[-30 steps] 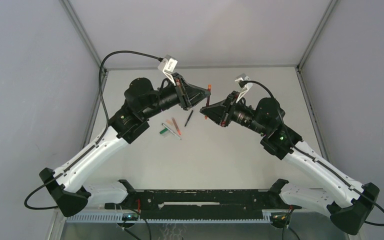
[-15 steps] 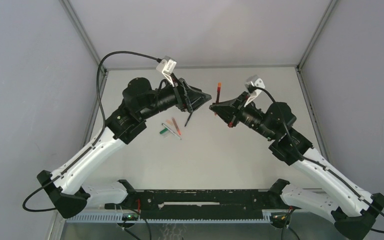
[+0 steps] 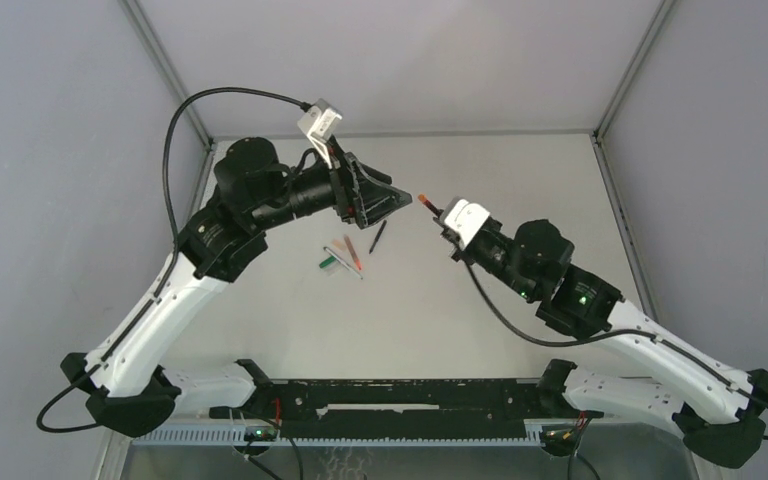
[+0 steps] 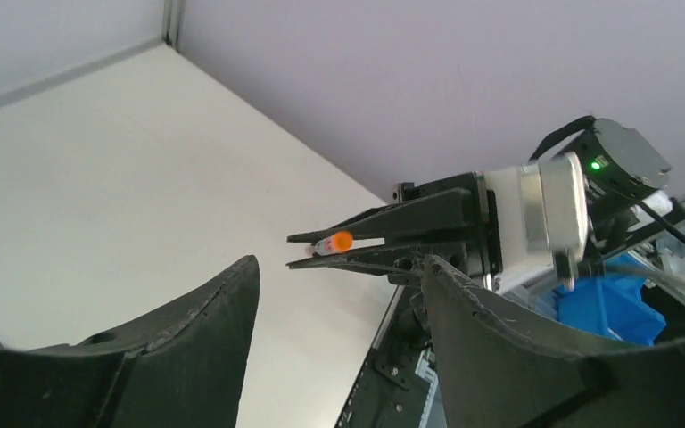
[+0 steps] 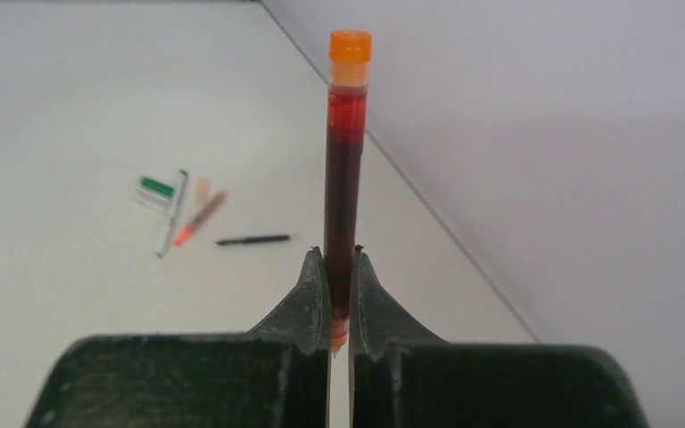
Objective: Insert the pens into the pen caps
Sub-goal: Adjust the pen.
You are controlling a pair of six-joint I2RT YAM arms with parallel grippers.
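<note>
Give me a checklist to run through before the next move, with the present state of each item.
1. Grip: right gripper shut on the lower end of the red pen: ok.
2. Receiver: left gripper open, nothing in it: ok.
3. Aim: the pen's orange end faces the left gripper's gap: ok.
4. Held pen capped: cannot tell.
5. Spares: black pen, green pen and green cap lie on the table: ok.
</note>
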